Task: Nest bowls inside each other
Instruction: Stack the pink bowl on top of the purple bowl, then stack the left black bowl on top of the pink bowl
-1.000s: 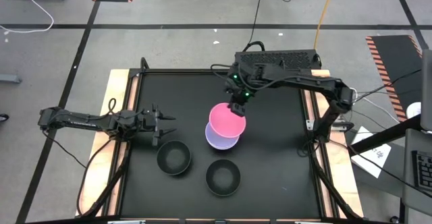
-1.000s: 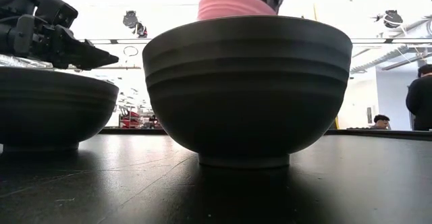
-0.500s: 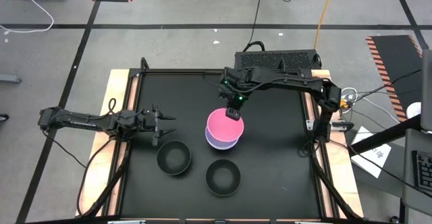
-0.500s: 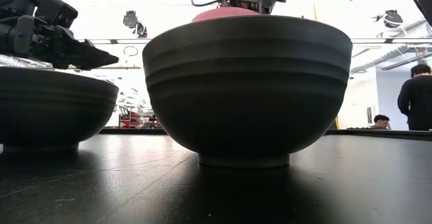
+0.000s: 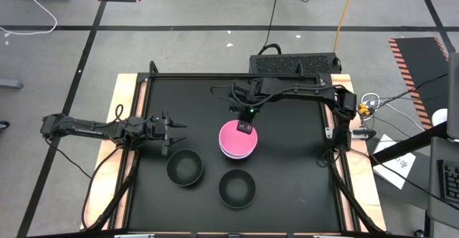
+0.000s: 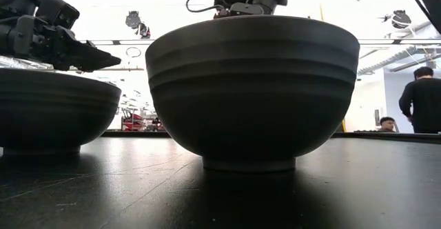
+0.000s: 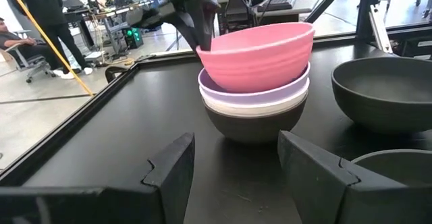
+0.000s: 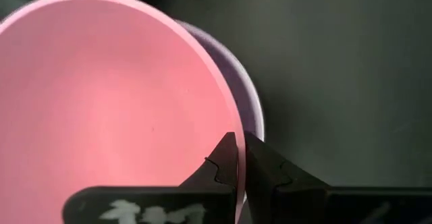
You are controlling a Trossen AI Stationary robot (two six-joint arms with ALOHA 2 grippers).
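Pinching the ridged pink bowl, right gripper closed.

Past my left gripper, fingers apart, I see a stack: pink bowl tilted in a lavender bowl, over white and black bowls. Two more black bowls sit beside.

A stack of four bowls is seen near the middle of the tabletop. The pink bowl sits on top, slightly tilted, inside the lavender bowl. A white bowl is nested under that, and a black bowl forms the base. Two more black bowls are set upright, apart and empty, nearer the front edge: one left, one right.
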